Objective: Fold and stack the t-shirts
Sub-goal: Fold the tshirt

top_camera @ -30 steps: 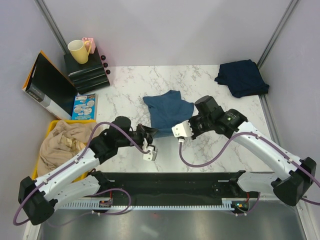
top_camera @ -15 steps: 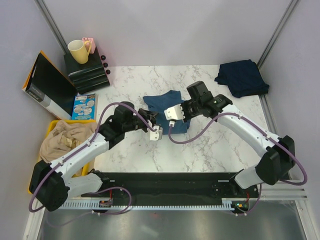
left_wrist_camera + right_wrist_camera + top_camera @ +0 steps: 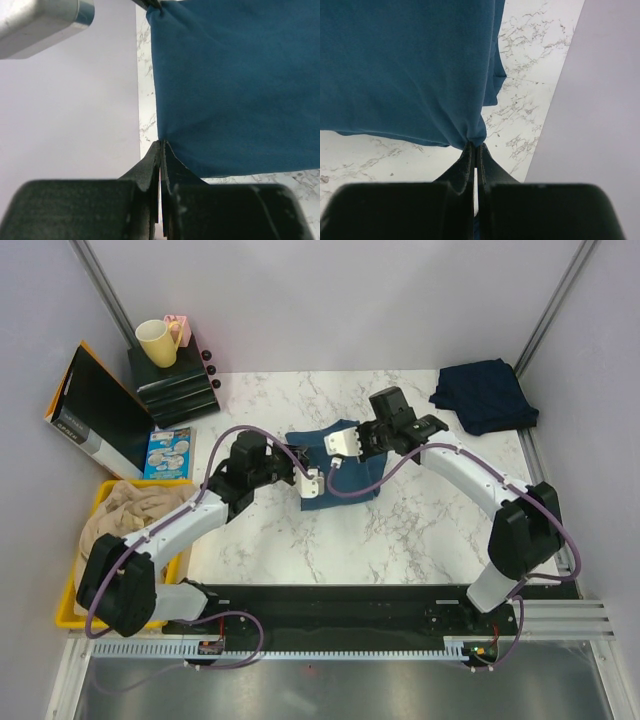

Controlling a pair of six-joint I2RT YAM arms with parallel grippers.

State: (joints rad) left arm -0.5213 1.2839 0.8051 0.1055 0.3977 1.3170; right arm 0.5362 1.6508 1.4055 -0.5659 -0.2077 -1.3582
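White marble-patterned tabletop [image 3: 430, 530] fills a booth with pale lilac walls, and both arms reach in over its middle from the near edge. Between them is the medium steel-blue cloth t-shirt [image 3: 355, 472], partly lifted, with the rest lying on the marble.

The left fingers [image 3: 152, 165] are pressed tight on one corner of the blue cloth, which spreads flat away from the pinch. The right fingers [image 3: 466, 165] are clamped the same way on another corner, where the fabric gathers to a point at their tips.

Gripping two corners at once stretches that edge between the arms. This looks like the middle of a fold, since a taut edge can be carried across the shirt and laid down straight rather than crumpled.

The darker navy cloth t-shirt [image 3: 485, 395] sits bundled at the far right corner of the tabletop, well apart from the work. It is probably parked there so the centre stays free for folding, with stacking yet to come.

Off to the left, a yellow plastic bin [image 3: 72, 588] holding beige cloth and a pale yellow ceramic mug [image 3: 157, 342] on black boxes are out of either arm's path.
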